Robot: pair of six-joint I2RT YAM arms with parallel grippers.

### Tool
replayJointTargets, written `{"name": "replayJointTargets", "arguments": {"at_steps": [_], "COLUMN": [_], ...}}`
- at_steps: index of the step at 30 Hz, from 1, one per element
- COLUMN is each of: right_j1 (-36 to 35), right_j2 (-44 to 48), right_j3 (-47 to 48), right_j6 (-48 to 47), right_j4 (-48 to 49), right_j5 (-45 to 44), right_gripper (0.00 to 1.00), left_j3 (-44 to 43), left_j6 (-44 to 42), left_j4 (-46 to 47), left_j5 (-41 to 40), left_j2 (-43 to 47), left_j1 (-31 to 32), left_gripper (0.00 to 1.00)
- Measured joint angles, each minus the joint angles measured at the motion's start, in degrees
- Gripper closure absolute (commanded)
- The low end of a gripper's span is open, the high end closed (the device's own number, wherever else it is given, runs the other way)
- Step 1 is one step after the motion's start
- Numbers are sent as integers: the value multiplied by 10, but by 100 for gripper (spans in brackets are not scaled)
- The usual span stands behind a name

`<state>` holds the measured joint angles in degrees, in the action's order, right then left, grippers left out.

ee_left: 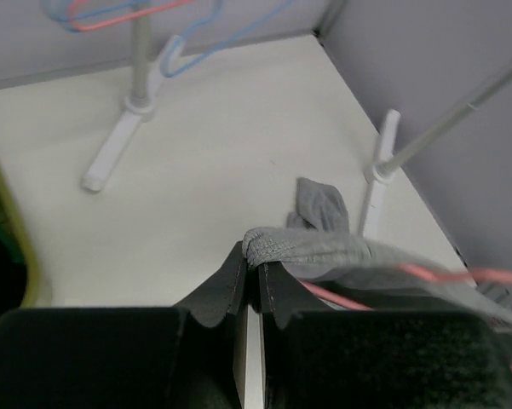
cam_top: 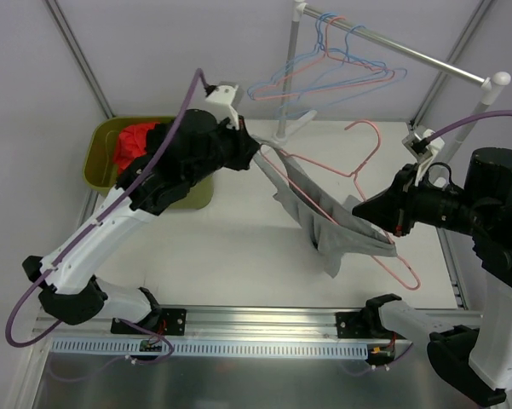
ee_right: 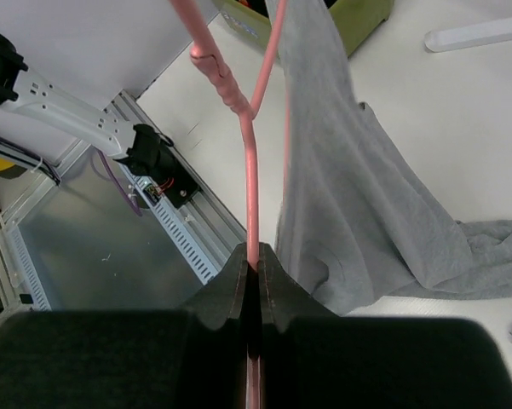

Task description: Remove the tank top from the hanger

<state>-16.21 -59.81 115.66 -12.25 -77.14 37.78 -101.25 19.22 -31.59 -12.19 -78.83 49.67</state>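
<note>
The grey tank top (cam_top: 324,226) hangs stretched between my two arms above the table, still threaded on the pink wire hanger (cam_top: 368,149). My left gripper (cam_top: 257,152) is shut on a bunched edge of the tank top (ee_left: 315,247), pinched at the fingertips (ee_left: 256,260). A pink hanger wire (ee_left: 443,274) runs just beside that fabric. My right gripper (cam_top: 358,209) is shut on the hanger's wire (ee_right: 250,170), which passes straight between its jaws (ee_right: 254,256). Grey cloth (ee_right: 349,213) drapes to the right of it, down to the table.
An olive-green bin (cam_top: 102,166) at the back left holds a red garment (cam_top: 136,141). A white clothes rack (cam_top: 294,128) at the back carries blue and pink wire hangers (cam_top: 341,72). An aluminium rail (cam_top: 264,324) runs along the near edge.
</note>
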Motion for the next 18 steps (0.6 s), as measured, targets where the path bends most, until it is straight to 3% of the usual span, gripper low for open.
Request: {"name": "replayJointTargets", "arguments": {"at_steps": [6,9,12,18], "right_j1": [-32,-44,-47,-49], "right_j2": [2,9,43,197], "right_j3": [8,18,-18,-280], "right_j6": [-40,-59,-49,48], "right_j4": [-1,2,49,315], "right_j5": [38,48,23,-126], "right_gripper": [100,100,100,100], "left_j3": [28,28,28,83], "left_j6": [54,63,57,51], "left_j4": [-13,-17,-16,65], "left_j5": [-41,-6,82,351], "left_j2": [44,36,19,11], "left_j1": [-83,-88,-89,-84], "left_gripper": [100,100,100,100]}}
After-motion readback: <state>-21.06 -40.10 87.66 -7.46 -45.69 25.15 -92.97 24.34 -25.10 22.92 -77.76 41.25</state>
